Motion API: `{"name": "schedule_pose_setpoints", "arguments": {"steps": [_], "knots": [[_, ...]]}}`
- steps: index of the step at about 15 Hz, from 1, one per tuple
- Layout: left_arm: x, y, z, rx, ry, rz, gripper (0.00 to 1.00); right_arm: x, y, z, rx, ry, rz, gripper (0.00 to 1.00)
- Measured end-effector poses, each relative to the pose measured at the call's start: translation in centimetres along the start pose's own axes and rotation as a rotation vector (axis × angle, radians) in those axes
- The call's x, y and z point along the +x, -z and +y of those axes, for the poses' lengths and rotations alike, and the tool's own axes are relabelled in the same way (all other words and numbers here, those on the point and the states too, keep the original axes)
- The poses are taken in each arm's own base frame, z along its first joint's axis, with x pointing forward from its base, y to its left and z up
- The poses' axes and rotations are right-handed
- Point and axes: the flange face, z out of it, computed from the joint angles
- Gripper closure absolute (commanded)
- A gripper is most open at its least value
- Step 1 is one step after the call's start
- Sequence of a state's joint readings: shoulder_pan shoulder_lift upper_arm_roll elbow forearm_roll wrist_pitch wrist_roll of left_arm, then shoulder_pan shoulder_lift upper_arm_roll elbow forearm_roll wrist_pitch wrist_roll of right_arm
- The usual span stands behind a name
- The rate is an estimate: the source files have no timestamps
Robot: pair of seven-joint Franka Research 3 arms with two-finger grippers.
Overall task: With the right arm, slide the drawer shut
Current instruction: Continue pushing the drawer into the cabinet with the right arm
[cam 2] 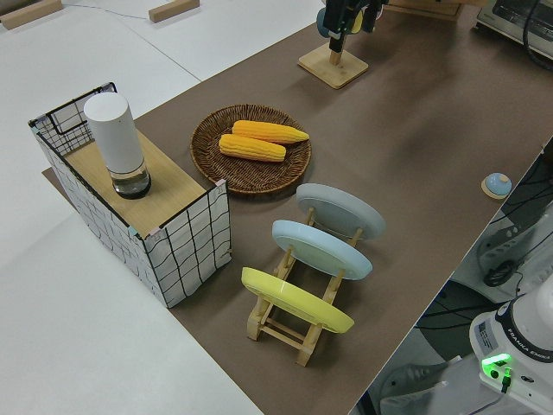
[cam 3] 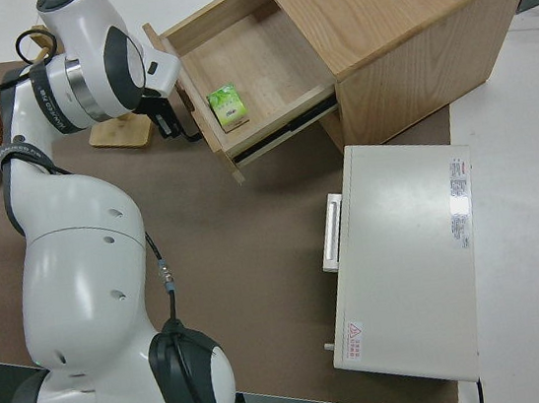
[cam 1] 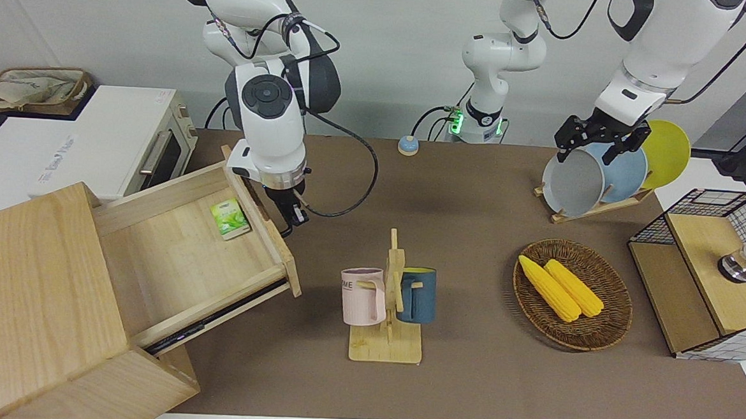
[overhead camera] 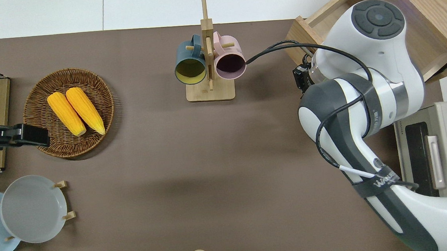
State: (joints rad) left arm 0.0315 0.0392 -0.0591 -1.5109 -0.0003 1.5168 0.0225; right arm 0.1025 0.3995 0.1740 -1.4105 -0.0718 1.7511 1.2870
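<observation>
A brown mat (cam 1: 476, 196) covers a white table set against a pale wall. Nearest the robots, a small round blue button (cam 1: 407, 145) sits on the mat. At the right arm's end stands a white toaster oven (cam 1: 115, 142). At the left arm's end, grey, blue and yellow plates stand upright in a wooden rack (cam 1: 593, 208). The left arm is parked, and the fingers of the left gripper (cam 1: 597, 139) look open.

Farther out, the white right arm reaches down so that its black right gripper (cam 1: 291, 213) sits against the front panel of the wide, shallow light-wood drawer (cam 1: 182, 250), at the black loop handle. The gripper's fingers look closed together. The drawer stands pulled well out of the big pale wooden cabinet (cam 1: 36, 300) at the right arm's end of the table. A small green packet (cam 1: 229, 218) lies inside the drawer, close to its front panel.

Farther still, near the middle, a wooden mug stand (cam 1: 390, 312) carries a pink mug (cam 1: 363, 296) and a dark blue mug (cam 1: 417, 295). Toward the left arm's end, a round wicker basket (cam 1: 609, 324) holds two yellow corn cobs (cam 1: 560, 287). Beside it is a black-wire-and-wood shelf box (cam 1: 708, 272) with a white cylinder (cam 2: 117, 143) on top.
</observation>
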Motion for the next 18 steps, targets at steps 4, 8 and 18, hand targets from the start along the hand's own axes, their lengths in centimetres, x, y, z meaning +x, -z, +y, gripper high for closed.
{"name": "schedule_pose_setpoints", "arguments": {"steps": [4,8,18], "knots": [[0.0,0.0,0.0,0.000,0.000,0.000,0.01,3.2,-0.2,0.1,0.026,-0.007,0.001,1.000],[0.0,0.0,0.0,0.000,0.000,0.000,0.01,6.9,-0.4,0.5,0.050,-0.021,0.006,1.000],[0.0,0.0,0.0,0.000,0.000,0.000,0.01,15.7,1.3,3.9,0.136,0.065,0.095,1.000]]}}
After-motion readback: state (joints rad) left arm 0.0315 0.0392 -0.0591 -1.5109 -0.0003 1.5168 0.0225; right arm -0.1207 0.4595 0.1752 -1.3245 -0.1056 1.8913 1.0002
